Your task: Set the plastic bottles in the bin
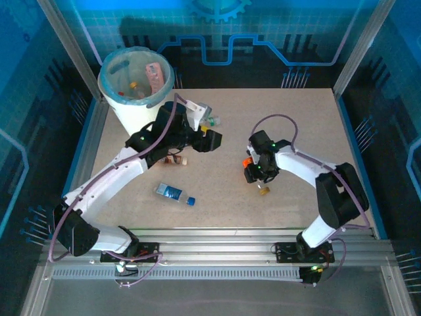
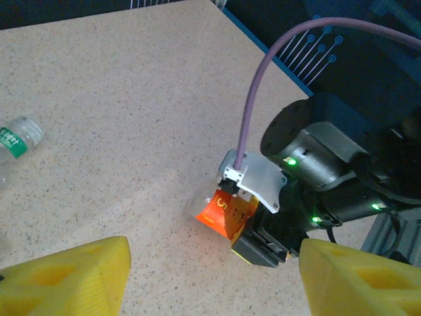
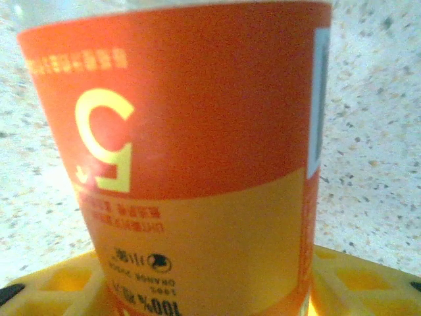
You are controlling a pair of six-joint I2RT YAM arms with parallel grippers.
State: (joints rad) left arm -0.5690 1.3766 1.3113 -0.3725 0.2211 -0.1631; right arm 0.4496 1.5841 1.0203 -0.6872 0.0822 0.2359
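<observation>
An orange-labelled plastic bottle (image 3: 191, 131) lies on the table, gripped between the yellow fingers (image 3: 358, 280) of my right gripper (image 3: 210, 289). From above this bottle (image 1: 247, 162) is at centre right under the right gripper (image 1: 253, 170). My left gripper (image 2: 214, 276) is open, its yellow fingers (image 2: 72, 276) spread over bare table, and the orange-labelled bottle (image 2: 223, 210) lies ahead of it. A green-labelled bottle (image 2: 16, 138) lies to its left. The white bin (image 1: 135, 82) at far left holds several bottles. A blue-labelled bottle (image 1: 174, 193) lies near the front.
Another bottle (image 1: 175, 159) lies partly under the left arm. A small orange-brown piece (image 1: 264, 191) sits close to the right gripper. Metal posts and blue walls enclose the table (image 1: 309, 118). Free room lies at the right and far middle.
</observation>
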